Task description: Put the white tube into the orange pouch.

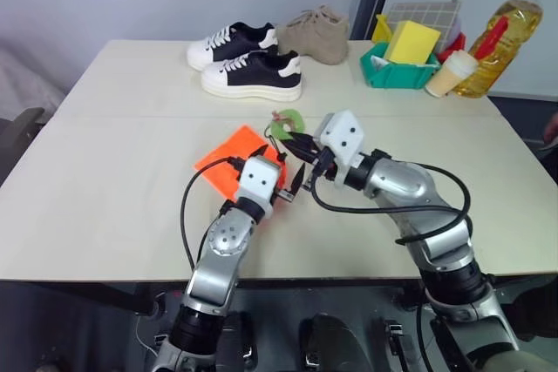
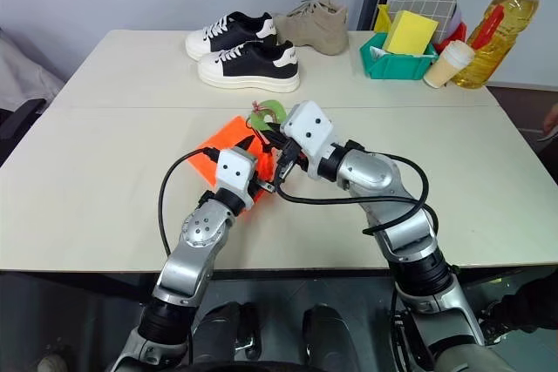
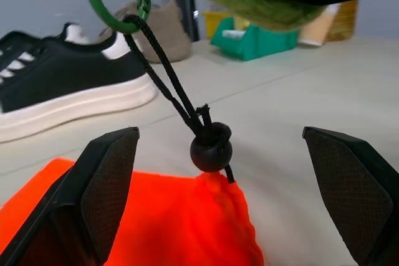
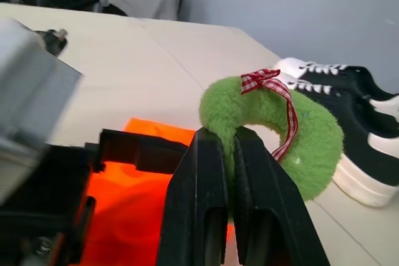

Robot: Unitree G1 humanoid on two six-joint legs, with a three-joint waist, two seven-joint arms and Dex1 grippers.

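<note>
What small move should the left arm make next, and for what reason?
Probably ease the open left gripper forward and close it on the orange pouch at its gathered mouth. The right gripper is shut on the green fuzzy ring, lifting the black cord, and the pouch edge lies between the left jaws.

We are seeing a bright orange pouch (image 1: 234, 159), its black cord (image 3: 171, 82), a fuzzy green ring tag (image 4: 274, 132) bearing red-and-white checked ribbon (image 4: 274, 91), and black-and-white sneakers (image 1: 248, 63) far left.
</note>
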